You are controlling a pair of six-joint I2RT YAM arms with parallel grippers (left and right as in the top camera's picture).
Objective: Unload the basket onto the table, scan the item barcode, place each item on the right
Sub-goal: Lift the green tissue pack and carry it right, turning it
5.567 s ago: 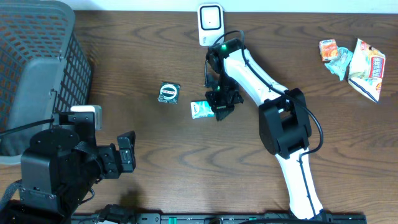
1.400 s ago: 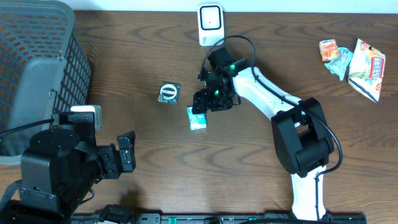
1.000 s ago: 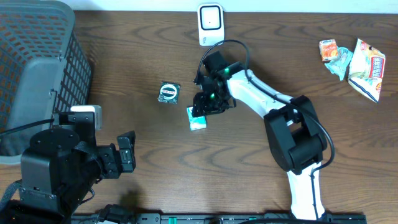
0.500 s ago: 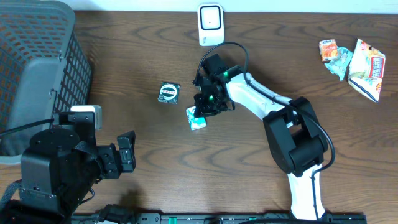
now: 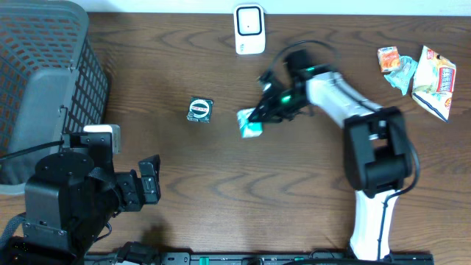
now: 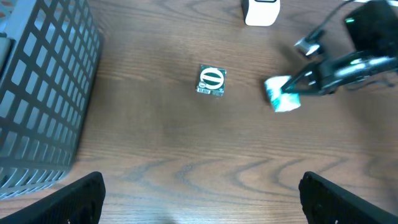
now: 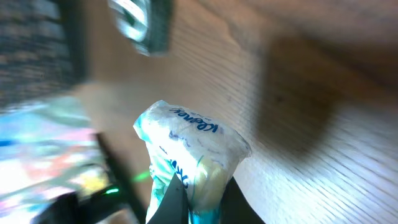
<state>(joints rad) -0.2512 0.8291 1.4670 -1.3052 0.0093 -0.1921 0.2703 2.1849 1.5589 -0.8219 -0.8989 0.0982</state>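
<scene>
Right gripper [image 5: 257, 118] is pinched tight on a white-and-teal tissue packet [image 5: 251, 126]. It grips one end of the wrapper, and the rest of the packet sticks out beyond it. In the right wrist view the two dark fingertips [image 7: 166, 208] meet at the packet's lower end and the crumpled wrapper fans out above them. Behind it is the wood grain of the counter [image 7: 336, 174], with a dark shadow off to one side. The packet looks lifted off the surface, though I cannot tell how far.

From overhead the packet is around the middle of the counter, nearer the far edge than the near one, and the right arm reaches in from the right side. The white scanner [image 5: 249, 29] stands at the far edge, almost straight beyond the packet and well apart from it. A small dark packet with a round white label [image 5: 199, 110] lies flat on the wood toward the left edge from the tissue packet, not touching it.

Left gripper [image 5: 149, 182] hangs by the near-left corner, spread wide with nothing between its fingers [image 6: 74, 199]; its wrist view shows the basket, the scanner, both packets and the right gripper. A grey mesh basket [image 5: 88, 66] fills the far-left corner. Crumpled snack packets [image 5: 434, 73] lie at the far-right corner.
</scene>
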